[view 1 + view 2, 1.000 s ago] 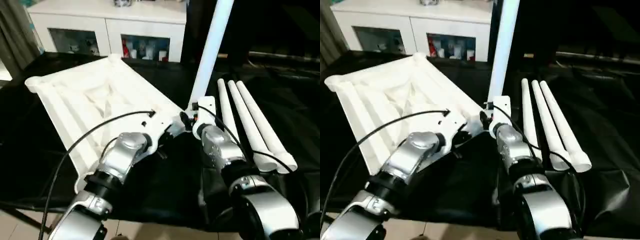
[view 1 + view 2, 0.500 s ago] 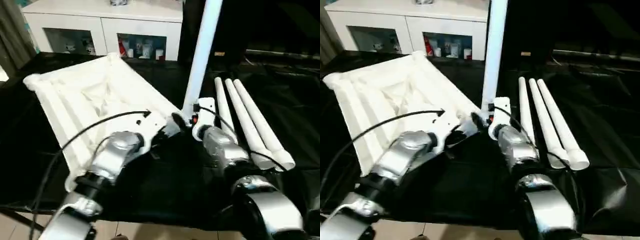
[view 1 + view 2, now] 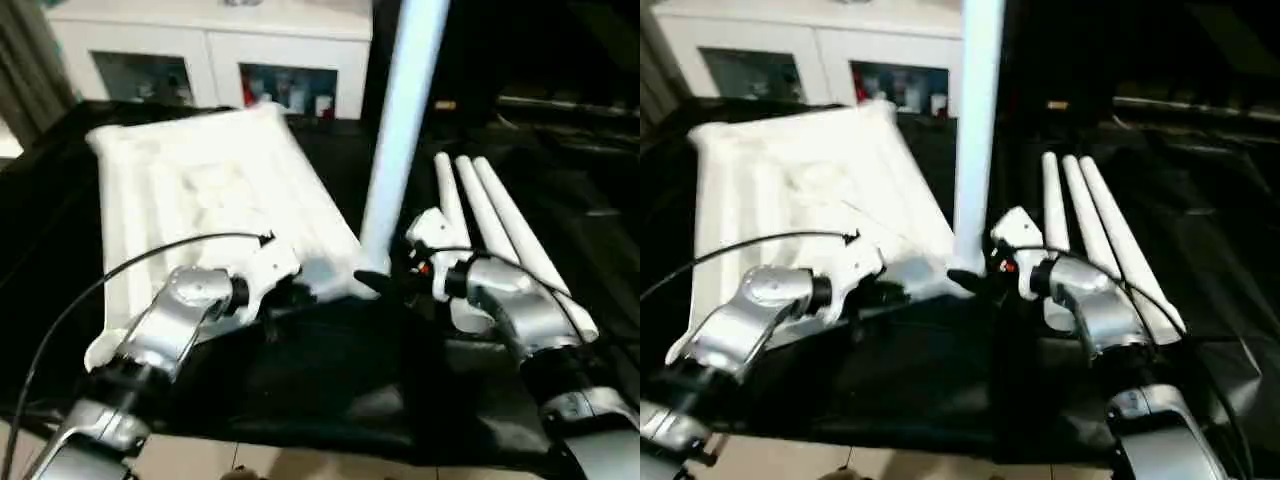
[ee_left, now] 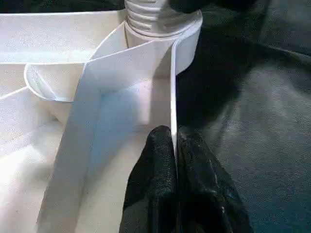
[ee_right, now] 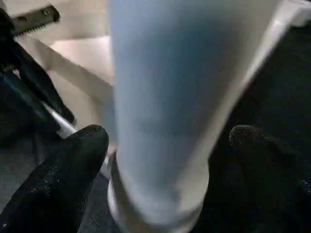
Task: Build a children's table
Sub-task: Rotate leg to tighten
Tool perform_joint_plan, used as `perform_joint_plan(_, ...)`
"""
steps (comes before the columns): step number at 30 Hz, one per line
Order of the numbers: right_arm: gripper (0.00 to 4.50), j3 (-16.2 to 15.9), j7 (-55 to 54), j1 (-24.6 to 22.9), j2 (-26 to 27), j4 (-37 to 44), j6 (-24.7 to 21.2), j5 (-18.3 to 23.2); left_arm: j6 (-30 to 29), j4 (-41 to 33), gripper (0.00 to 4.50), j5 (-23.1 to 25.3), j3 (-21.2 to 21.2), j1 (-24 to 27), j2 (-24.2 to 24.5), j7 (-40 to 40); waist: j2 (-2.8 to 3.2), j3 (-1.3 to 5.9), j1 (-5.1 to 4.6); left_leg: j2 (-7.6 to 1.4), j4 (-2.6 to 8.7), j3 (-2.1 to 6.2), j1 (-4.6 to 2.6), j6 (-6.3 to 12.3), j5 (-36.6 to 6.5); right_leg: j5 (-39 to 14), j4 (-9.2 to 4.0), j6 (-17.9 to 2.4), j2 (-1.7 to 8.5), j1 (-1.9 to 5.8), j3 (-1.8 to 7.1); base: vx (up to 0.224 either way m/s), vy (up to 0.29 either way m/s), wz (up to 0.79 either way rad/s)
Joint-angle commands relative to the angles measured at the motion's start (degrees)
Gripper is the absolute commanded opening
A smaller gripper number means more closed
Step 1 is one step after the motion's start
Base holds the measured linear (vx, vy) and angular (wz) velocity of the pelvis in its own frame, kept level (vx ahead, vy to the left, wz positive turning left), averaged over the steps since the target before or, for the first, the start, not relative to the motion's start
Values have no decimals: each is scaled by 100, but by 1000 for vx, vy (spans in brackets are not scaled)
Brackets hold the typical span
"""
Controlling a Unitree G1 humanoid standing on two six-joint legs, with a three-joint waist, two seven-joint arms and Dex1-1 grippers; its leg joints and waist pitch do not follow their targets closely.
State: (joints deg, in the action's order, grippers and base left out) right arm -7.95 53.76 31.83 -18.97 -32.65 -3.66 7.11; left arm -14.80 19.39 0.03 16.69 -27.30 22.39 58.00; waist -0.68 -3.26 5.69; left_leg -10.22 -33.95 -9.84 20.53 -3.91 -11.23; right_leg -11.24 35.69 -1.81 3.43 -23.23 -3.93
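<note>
Black cloth [image 3: 330,390] over the work table, and a white glass-door cabinet [image 3: 215,45] far back at 12 o'clock. On the cloth at 10 o'clock, the tabletop [image 3: 190,190], ribbed side up, turned a bit from a second ago. At its near corner, toward 1 o'clock, one standing leg [image 3: 400,130] straight up in the round corner socket [image 4: 163,19]. At 3 o'clock, three spare legs [image 3: 495,235] lying side by side.

Right gripper [image 5: 167,138]: just opened wide, black fingers [image 5: 85,148] on either side of the standing leg, no longer squeezing it. Left gripper [image 4: 175,143]: pinched tight on the thin rim of the tabletop, just beside the socket.

Seems to stand alone now, but likely not done with this leg. Three more to fit.
</note>
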Motion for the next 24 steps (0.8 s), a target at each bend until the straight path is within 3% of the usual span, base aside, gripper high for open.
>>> perform_joint_plan(1,443,-44,85,-10,-81,56,-56,29,154,-227,0,-223,-12,-20,-17,112,-27,363,6,-305,378,81,-12,407,-762,-909,-435,-1245,516,335,328,0,0,0)
perform_joint_plan(5,443,-152,175,-20,-104,30,-40,-73,168,-235,0,-218,-24,-3,23,158,-22,367,6,-297,374,79,-6,390,-698,-822,-427,-1241,508,342,326,0,0,0)
perform_joint_plan(6,443,-169,205,-31,-107,46,-54,-93,163,-244,0,-216,-32,3,29,170,-51,366,8,-296,373,76,-2,398,-703,-843,-432,-1234,512,346,324,0,0,0)
perform_joint_plan(8,443,-187,237,-46,-106,68,-78,-113,154,-260,0,-215,-39,14,38,191,-35,365,11,-303,375,82,-7,398,-686,-877,-429,-1218,516,341,325,0,0,0)
perform_joint_plan(20,324,-180,321,-95,-64,89,-186,-46,132,-247,0,-220,-35,22,67,251,-37,375,20,-296,362,78,0,425,-592,-724,-411,-1249,514,352,324,0,0,0)
perform_joint_plan(24,305,-171,266,-113,-44,28,-163,-64,122,-234,0,-209,-25,13,72,266,-31,378,22,-300,362,77,-9,409,-596,-718,-407,-1261,513,347,324,0,0,0)
